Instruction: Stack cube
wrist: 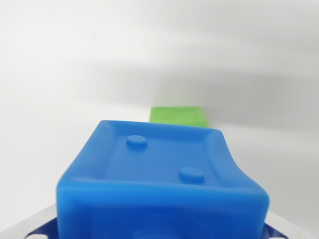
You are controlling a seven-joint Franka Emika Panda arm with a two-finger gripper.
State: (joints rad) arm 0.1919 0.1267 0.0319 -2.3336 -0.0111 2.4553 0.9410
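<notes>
Filling the lower wrist view: blue cube (pixel 162 184), recessed face with two studs, close to camera. Green cube (pixel 178 115) sits beyond it on the white surface (pixel 60 89). Gripper fingers only partly visible at the bottom corners, so can't tell their opening or whether they grip the blue cube.

— What is filling the near part of the wrist view?
— A blue cube (pixel 162 184) is sitting close to the camera, its upper face slightly sunken with a raised rim and two round studs showing.
— And the other one?
— A green cube (pixel 178 115) is lying beyond it, mostly hidden behind the blue one's far edge, blurred.
</notes>
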